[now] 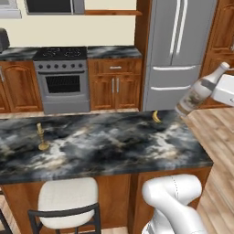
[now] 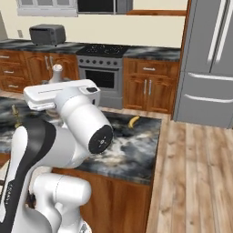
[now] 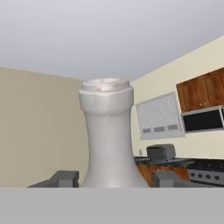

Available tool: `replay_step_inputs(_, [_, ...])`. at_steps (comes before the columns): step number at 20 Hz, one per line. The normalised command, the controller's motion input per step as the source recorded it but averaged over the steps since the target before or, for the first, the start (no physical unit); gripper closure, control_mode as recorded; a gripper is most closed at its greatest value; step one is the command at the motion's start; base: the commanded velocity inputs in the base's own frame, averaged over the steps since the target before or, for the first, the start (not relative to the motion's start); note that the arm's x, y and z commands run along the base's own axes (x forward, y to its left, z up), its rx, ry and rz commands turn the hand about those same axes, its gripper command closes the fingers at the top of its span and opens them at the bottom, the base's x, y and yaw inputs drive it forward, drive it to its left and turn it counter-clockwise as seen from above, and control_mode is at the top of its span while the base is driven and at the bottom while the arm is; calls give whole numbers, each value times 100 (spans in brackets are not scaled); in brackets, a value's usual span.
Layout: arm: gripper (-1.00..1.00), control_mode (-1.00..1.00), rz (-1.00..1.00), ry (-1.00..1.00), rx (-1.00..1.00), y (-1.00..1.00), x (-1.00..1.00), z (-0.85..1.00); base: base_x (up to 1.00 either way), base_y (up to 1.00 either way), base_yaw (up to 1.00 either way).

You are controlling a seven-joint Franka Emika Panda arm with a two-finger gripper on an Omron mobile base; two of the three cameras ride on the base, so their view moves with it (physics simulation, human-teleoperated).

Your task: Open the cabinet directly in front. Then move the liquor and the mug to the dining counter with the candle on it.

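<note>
The liquor (image 1: 199, 91), a pale glass bottle with a white cap, hangs tilted in the air close to me, well short of the far right corner of the dining counter (image 1: 114, 141), clear of the stone. My gripper (image 3: 116, 179) is shut on it, with the neck rising between the fingers (image 3: 65, 178) in the hand view. Behind my white hand in the right base view, the bottle's cap (image 2: 57, 69) pokes up. The candle (image 1: 42, 136) stands in its brass holder on the counter's left part. The mug and the cabinet are out of view.
A banana (image 1: 156, 117) lies near the counter's far edge, well beyond the bottle. A white-cushioned stool (image 1: 68, 196) stands at the near side. Beyond are a stove (image 1: 61, 77), low cabinets, a fridge (image 1: 178, 50) and a toaster (image 2: 48, 34). Wooden floor runs along the right.
</note>
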Motion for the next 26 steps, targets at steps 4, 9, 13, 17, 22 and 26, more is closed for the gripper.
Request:
replay_step_inputs(4, [100, 100, 0, 0, 0, 0, 0, 0, 24, 68, 9])
replay_step_inputs(9, [100, -100, 10, 0, -14, 61, 22, -25, 3, 15, 2])
replay_step_inputs(13, [100, -100, 12, 0, -17, 81, 60, -51, 0, 0, 0])
replay_step_inputs(17, [100, -100, 13, 1, 0, 53, 56, -49, 0, 0, 0])
replay_step_inputs(22, [100, -100, 15, 0, 0, 47, 43, -39, 0, 0, 0])
replay_step_inputs(26, [100, -100, 18, 0, 0, 75, 87, -46, 0, 0, 0])
